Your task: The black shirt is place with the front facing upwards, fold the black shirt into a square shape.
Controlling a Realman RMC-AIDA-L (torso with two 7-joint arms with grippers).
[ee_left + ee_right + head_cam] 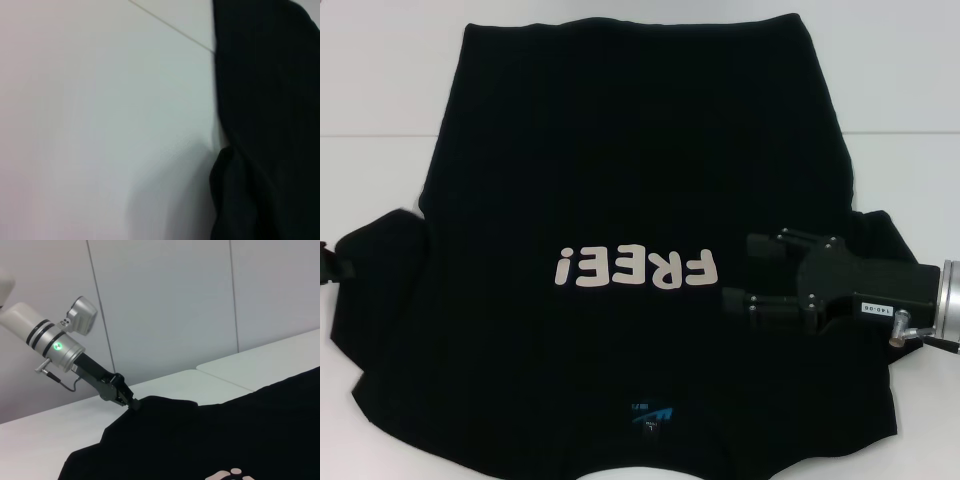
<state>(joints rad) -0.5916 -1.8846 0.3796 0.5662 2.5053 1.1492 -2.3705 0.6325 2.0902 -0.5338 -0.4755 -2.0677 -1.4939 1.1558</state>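
Note:
The black shirt [630,180] lies spread on the white table [380,90], front up, with white "FREE!" letters [635,268] and a blue neck label [648,415] near the front edge. My right gripper [745,272] hovers over the shirt's right side beside the letters, its fingers apart and nothing between them. My left gripper [131,401] is at the left sleeve [165,407], pinched on the sleeve's edge, which is lifted slightly. In the head view only its tip [330,262] shows, at the left border. The left wrist view shows shirt cloth [265,125] beside bare table.
A seam [380,134] runs across the table between two joined tops. Grey wall panels [165,300] stand behind the table's far edge. Bare table surface [100,125] lies to the left of the shirt.

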